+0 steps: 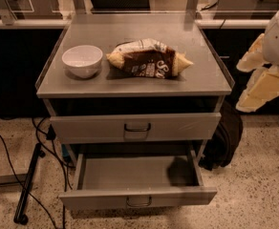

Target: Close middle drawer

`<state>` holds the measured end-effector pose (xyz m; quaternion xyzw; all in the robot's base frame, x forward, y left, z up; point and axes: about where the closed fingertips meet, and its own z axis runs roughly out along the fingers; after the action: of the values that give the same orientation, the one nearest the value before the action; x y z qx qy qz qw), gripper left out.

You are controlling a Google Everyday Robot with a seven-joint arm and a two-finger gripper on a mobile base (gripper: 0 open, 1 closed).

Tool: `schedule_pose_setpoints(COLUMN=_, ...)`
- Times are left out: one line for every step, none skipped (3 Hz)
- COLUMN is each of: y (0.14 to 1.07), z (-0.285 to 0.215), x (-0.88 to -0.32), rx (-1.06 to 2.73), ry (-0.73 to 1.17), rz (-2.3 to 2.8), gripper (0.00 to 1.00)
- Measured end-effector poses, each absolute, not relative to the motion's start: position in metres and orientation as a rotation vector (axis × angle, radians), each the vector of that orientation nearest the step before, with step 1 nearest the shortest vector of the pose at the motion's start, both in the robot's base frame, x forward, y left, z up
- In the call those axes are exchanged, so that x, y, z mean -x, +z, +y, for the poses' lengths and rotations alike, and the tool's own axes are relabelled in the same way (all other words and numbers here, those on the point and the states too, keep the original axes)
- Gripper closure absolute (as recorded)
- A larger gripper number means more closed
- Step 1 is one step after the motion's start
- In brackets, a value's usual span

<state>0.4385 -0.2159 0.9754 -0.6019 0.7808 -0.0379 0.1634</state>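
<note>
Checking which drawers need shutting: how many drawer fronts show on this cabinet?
2. The taller-fronted drawer sits just under the tabletop; the middle drawer below it is pulled wide open. Another may be hidden lower down. The pincer hangs off to their right.

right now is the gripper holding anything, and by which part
Nothing is held. The gripper hangs to the right of the cabinet, apart from the middle drawer, whose loop handle is untouched.

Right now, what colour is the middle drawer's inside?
Plain grey, camera view. The middle drawer stands open; the gripper hangs right of the cabinet.
</note>
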Motion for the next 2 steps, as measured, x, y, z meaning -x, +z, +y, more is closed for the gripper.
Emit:
schedule_pose_setpoints(y=0.946, z=-0.219, x=-0.439, rx=1.69, ry=-0.077, rz=2.225, gripper=0.65)
schedule_pose_setpoints(y=0.894, z=-0.223, x=-0.438, rx=1.648, ry=-0.02, rz=2.209, gripper=0.88)
